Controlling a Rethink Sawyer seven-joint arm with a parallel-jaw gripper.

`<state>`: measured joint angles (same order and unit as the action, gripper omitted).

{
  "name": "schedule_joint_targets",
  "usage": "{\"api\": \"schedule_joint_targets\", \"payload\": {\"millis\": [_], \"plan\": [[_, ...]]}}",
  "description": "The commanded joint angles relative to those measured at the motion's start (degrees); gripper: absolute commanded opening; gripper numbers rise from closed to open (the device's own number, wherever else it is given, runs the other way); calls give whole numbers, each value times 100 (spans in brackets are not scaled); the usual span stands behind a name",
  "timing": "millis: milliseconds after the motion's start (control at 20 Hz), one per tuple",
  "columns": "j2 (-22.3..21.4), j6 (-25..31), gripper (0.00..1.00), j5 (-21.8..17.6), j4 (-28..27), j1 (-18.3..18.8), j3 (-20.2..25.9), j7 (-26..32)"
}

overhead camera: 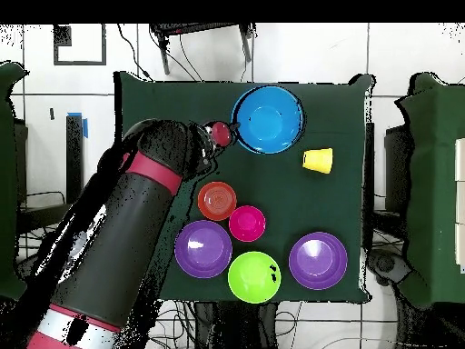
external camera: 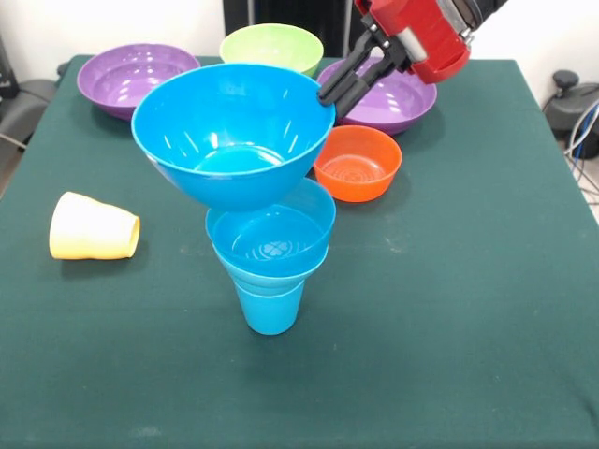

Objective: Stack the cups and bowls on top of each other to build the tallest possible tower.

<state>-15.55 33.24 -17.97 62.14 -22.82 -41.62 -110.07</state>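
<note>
The tower stands at the table's middle. It is a sky-blue cup with a smaller blue bowl nested in its mouth and a large blue bowl held tilted in the air above it. My gripper reaches down from the upper right and is shut on the large bowl's right rim. From overhead the large blue bowl hides the stack, and the gripper is at its left rim. The pale yellow cup lies on its side to the left; it also shows overhead.
An orange bowl sits right of the tower. Two purple bowls and a lime green bowl line the far edge. The overhead view shows a pink-red bowl beside the orange one.
</note>
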Motion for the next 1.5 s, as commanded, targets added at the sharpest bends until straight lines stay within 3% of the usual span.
{"api": "schedule_joint_targets", "payload": {"millis": [50, 1500], "plan": [[124, -257, 0, 252, 166, -111, 375, -1422], [191, -434, 0, 147, 117, -125, 454, -1694]]}}
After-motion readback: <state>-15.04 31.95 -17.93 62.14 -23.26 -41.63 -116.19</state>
